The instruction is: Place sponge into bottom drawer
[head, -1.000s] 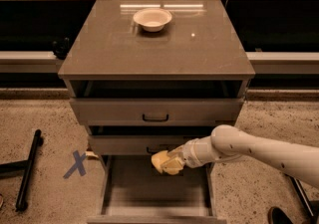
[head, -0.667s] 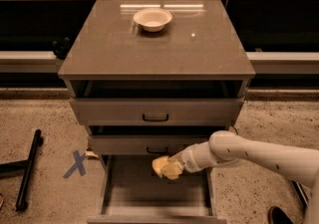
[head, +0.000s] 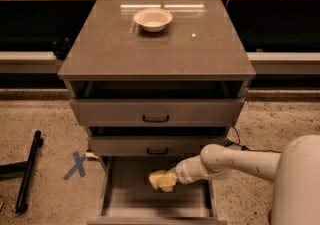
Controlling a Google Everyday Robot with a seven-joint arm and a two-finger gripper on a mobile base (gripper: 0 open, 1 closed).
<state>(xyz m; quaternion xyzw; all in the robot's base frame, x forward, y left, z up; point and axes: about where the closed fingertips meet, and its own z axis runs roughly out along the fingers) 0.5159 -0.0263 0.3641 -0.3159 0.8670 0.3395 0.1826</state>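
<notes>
The gripper (head: 169,179) hung in the open bottom drawer (head: 131,200), jaws pinching the sponge (head: 158,179) over the floor; I couldn't tell if it touched. Just behind and above the jaws the middle drawer (head: 120,145) overhung, then the top drawer (head: 110,111). Left of them a blue X (head: 76,165) marked the ground. Far beyond, a bowl (head: 153,19) stood on the cabinet top (head: 100,49).

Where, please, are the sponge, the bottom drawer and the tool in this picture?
sponge (head: 156,179): camera view, its pale yellow face.
bottom drawer (head: 134,200): camera view, bare floor.
tool (head: 171,179): camera view, tip gripping the sponge over the drawer.
</notes>
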